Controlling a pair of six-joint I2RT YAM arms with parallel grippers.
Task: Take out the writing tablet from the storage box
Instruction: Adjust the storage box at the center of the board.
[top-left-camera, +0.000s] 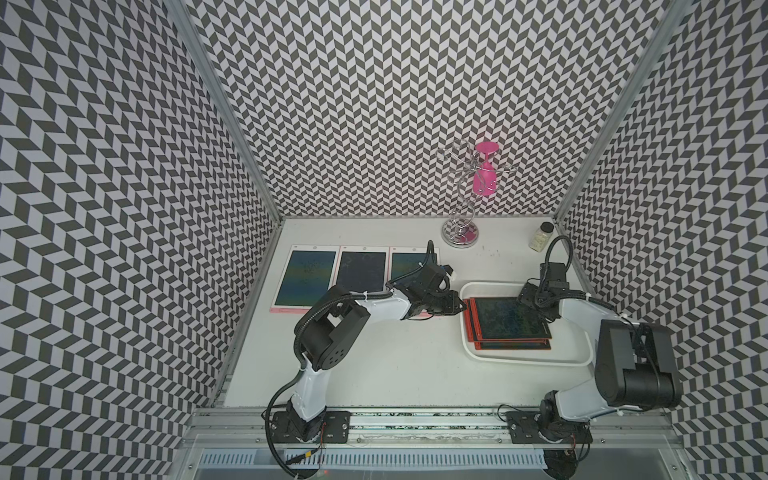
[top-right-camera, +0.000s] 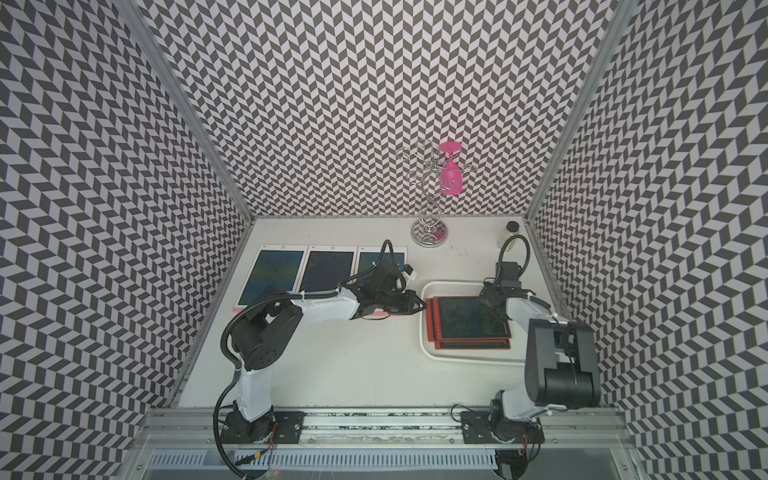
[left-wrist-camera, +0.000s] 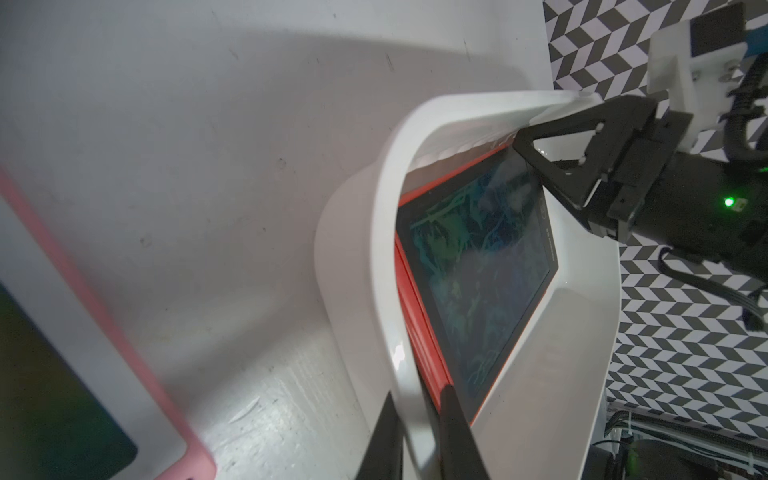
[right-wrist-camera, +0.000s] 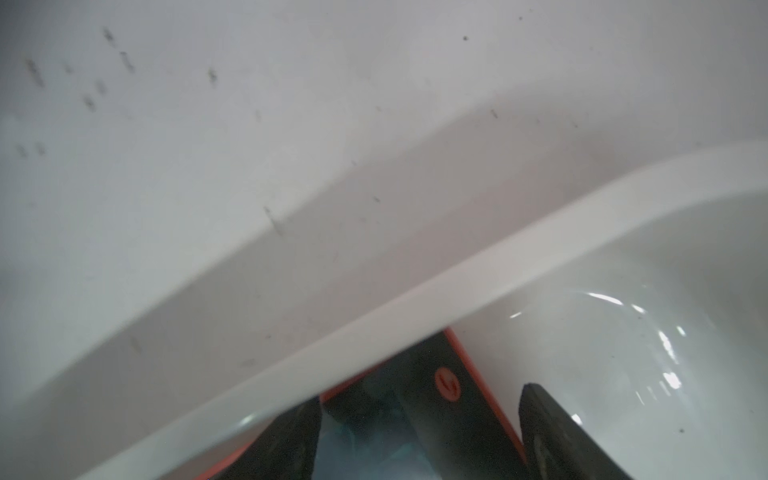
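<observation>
Chevron-patterned walls close in a white table (top-left-camera: 395, 374). The storage box (top-left-camera: 523, 360) holds a stack of red tablets, pushed toward its left wall, and the top tablet (top-left-camera: 510, 318) sits slightly skewed on the rest.

The left gripper (left-wrist-camera: 417, 392) is at the box's left wall. One finger is inside the rim and one outside, and they look pinched on the rim. The right gripper (right-wrist-camera: 419, 411) hangs over the top tablet's far right corner, fingers apart. The corner lies between them, not gripped.

Step, as judged: the box is braced and the grasp on the top tablet is being set up. Next, the right fingers need to close on the thin edge, then tip it up over the rim.

The box's far rim runs just beside that corner, so it is tight there. Bare box floor to the right of the stack gives sliding room. Three pink tablets (top-left-camera: 361, 272) lie left of the box, the nearest partly under the left arm. A wire stand (top-left-camera: 460, 232) and a small jar (top-left-camera: 541, 237) stand behind the box, well apart from it.
</observation>
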